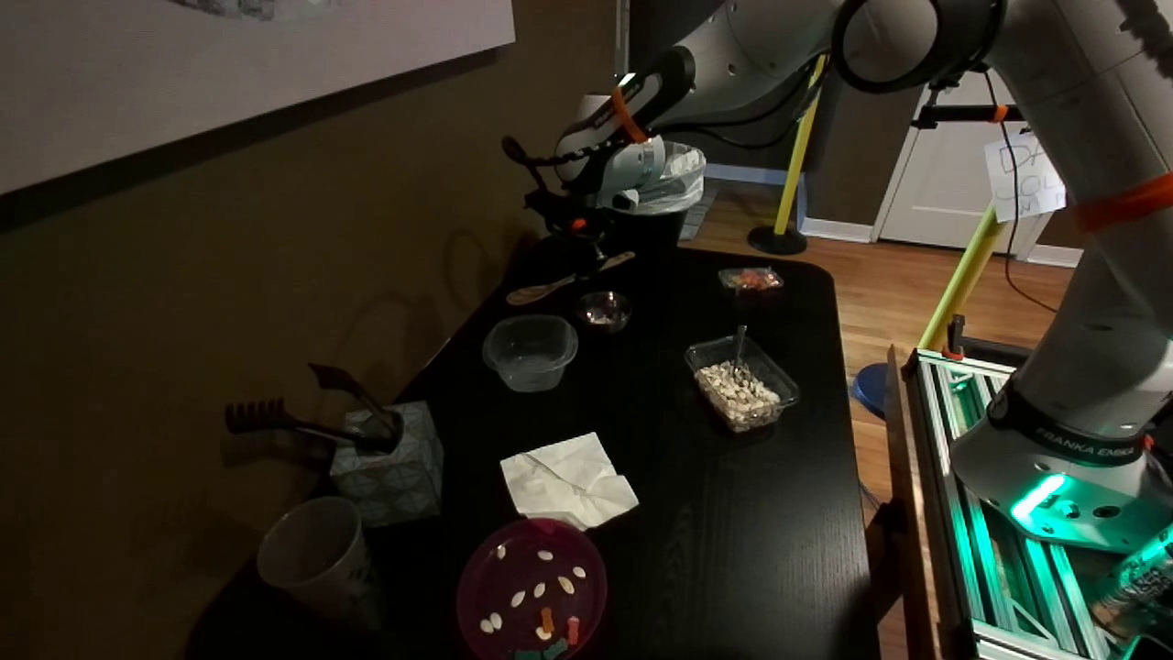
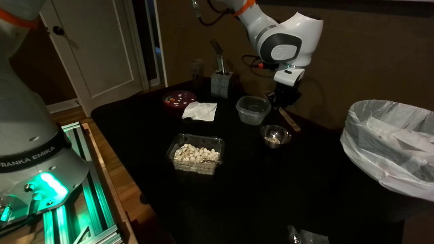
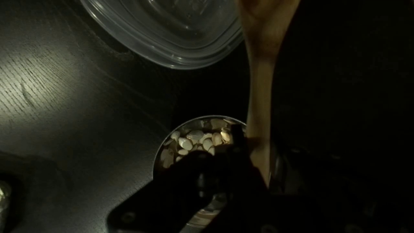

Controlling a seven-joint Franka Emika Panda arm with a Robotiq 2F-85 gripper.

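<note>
Both exterior views are dim: the brown wall (image 1: 211,302) carries faint shadows and the tabletop (image 2: 254,200) reads nearly black. A green light (image 2: 52,185) on the robot base (image 2: 30,135) burns out to white at its core and tints the metal rails (image 2: 98,189). In the wrist view, a pale patch of glare (image 3: 35,87) at left brings up the wood grain, the wooden spoon (image 3: 260,87) shows muted and warm, the pincer (image 3: 255,139) is an underexposed, slightly blurred silhouette, and the right side sinks to black.
</note>
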